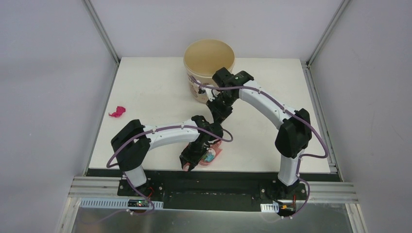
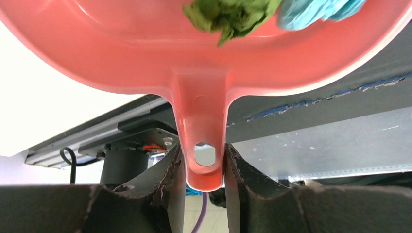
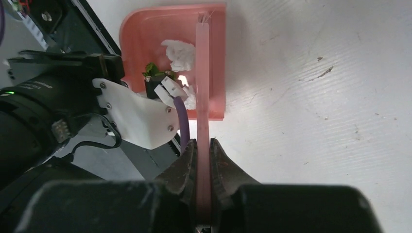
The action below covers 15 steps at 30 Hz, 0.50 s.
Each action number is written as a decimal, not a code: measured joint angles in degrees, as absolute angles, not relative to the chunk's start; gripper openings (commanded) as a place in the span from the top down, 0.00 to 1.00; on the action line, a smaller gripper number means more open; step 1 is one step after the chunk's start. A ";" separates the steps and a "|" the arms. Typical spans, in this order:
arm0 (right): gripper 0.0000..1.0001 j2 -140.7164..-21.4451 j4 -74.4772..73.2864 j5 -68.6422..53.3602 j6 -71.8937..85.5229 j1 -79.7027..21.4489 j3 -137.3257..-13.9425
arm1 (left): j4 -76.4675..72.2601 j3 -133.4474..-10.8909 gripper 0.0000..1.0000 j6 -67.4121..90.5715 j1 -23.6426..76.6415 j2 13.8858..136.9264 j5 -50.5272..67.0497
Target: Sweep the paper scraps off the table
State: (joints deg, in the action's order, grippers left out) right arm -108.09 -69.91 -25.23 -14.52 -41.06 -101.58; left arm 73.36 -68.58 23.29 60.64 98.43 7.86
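My left gripper [image 1: 190,160] [image 2: 204,167] is shut on the handle of the pink dustpan [image 1: 212,155] [image 2: 145,63] at the table's front edge. In the pan lie a green scrap [image 2: 228,17], a blue scrap [image 2: 316,12] and white scraps [image 3: 179,54]. My right gripper [image 1: 219,117] [image 3: 203,155] is shut on the pink hand brush [image 3: 202,73], seen edge-on, with its far end over the dustpan [image 3: 145,39]. One magenta scrap [image 1: 117,112] lies alone on the white table [image 1: 155,87] at the left, far from both grippers.
A tan bucket [image 1: 209,65] stands at the back middle of the table, just behind the right arm's wrist. Grey walls close in the left, right and back. A black strip [image 1: 243,175] runs along the front edge.
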 measured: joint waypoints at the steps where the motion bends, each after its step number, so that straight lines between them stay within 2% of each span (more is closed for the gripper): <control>1: 1.00 -108.16 -70.30 -25.93 -14.17 -40.64 -101.84 | 72.95 -68.58 1.00 23.00 60.64 98.39 7.66; 6: 1.00 -108.18 -72.42 -28.53 -12.36 -37.74 -105.84 | 66.83 -66.08 1.00 22.68 60.64 96.55 6.11; 15: 1.00 -105.86 -74.56 -28.27 -11.68 -31.77 -114.10 | 60.93 -61.14 1.00 21.96 60.69 83.88 2.92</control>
State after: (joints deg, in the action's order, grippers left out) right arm -105.86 -74.56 -28.27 -11.68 -31.77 -114.10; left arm 60.93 -61.14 21.96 60.69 83.88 2.92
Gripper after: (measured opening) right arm 0.090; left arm 0.295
